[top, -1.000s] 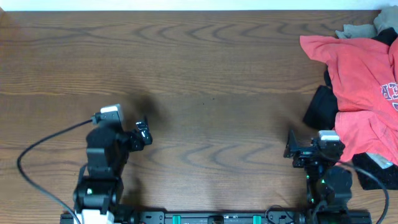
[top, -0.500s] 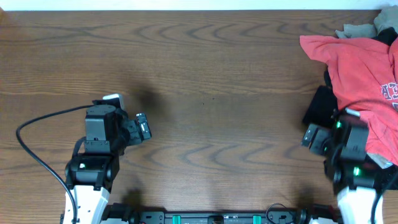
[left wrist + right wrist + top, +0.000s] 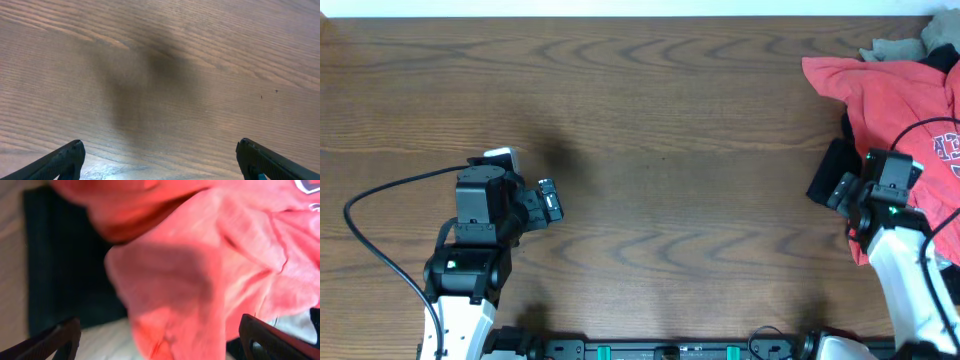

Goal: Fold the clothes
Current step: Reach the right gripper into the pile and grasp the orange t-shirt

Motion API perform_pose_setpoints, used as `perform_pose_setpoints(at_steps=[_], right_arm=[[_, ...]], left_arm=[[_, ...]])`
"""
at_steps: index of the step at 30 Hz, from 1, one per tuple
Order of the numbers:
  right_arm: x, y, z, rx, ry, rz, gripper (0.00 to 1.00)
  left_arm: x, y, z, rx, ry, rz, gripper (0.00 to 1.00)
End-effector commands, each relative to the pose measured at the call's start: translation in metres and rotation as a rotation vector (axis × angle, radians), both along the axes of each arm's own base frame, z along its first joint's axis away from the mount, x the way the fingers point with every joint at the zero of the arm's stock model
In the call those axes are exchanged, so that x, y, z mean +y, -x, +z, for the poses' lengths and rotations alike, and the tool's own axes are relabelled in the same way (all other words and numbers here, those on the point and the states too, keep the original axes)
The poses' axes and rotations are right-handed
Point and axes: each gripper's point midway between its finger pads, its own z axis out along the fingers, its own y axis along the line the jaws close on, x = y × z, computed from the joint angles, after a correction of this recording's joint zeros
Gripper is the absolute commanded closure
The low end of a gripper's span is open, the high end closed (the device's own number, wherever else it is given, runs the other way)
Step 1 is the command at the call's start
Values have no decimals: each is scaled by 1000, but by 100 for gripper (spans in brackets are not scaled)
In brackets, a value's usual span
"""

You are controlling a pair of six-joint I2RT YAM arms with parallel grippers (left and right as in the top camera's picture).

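The clothes lie heaped at the table's far right. On top is a coral-red T-shirt [image 3: 885,100] with lettering at the frame edge, a black garment [image 3: 828,172] pokes out on its left, and a grey-green piece [image 3: 890,47] shows behind. My right gripper [image 3: 841,188] hovers open over the pile's left edge. In the right wrist view a red fold of the T-shirt [image 3: 200,280] fills the space ahead of the right gripper [image 3: 160,341], with the black garment [image 3: 65,265] to the left. My left gripper [image 3: 550,202] is open over bare wood, far from the pile; the left gripper [image 3: 162,161] holds nothing.
The wooden table [image 3: 670,120] stretches between the two arms. A black cable [image 3: 380,205] loops from the left arm toward the left edge. The right arm's cable [image 3: 920,128] arches over the red shirt. The pile reaches the right table edge.
My right arm has swung right and down over the edge of the clothes pile. The left arm shifted slightly back early on, then stayed still. Both grippers remained open.
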Motion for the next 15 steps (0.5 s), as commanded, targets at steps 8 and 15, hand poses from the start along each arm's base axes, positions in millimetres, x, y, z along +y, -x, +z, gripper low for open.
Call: perform_pose_setpoints(at_steps=[8, 15], right_arm=[[-29, -6, -29, 37, 21, -114, 57], [-15, -21, -15, -10, -46, -33, 99]], left_arm=[[1, -6, 1, 8, 3, 9, 2], [1, -8, -1, 12, 2, 9, 2]])
